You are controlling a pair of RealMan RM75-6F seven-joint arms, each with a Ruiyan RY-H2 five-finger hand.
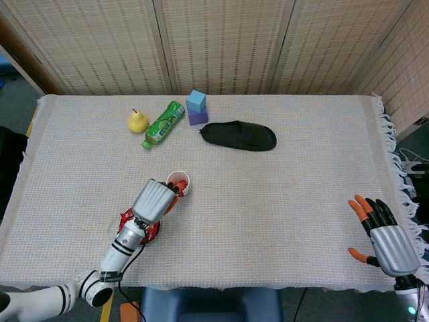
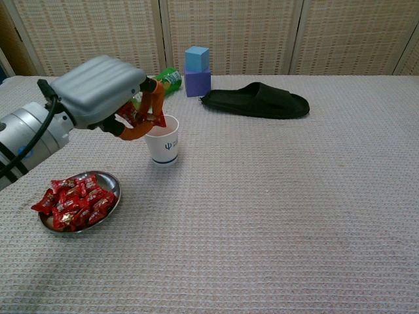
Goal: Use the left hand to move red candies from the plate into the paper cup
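red candies (image 2: pixel 73 204) on plate (image 2: pixel 112 184)

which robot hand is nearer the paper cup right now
Left. The left robot hand hovers right over the paper cup, pinching a red candy above its rim. The right robot hand hovers far off at the table's opposite near corner.

Red candies (image 2: pixel 73 204) fill a silver plate (image 2: pixel 111 183). The paper cup (image 2: pixel 163 148) is white with a blue band. The left hand (image 2: pixel 105 88) is grey with orange fingers (image 2: pixel 156 98). The worktop (image 2: pixel 275 216) wears pale waffle-weave cloth. The slipper (image 2: pixel 256 101) is black.
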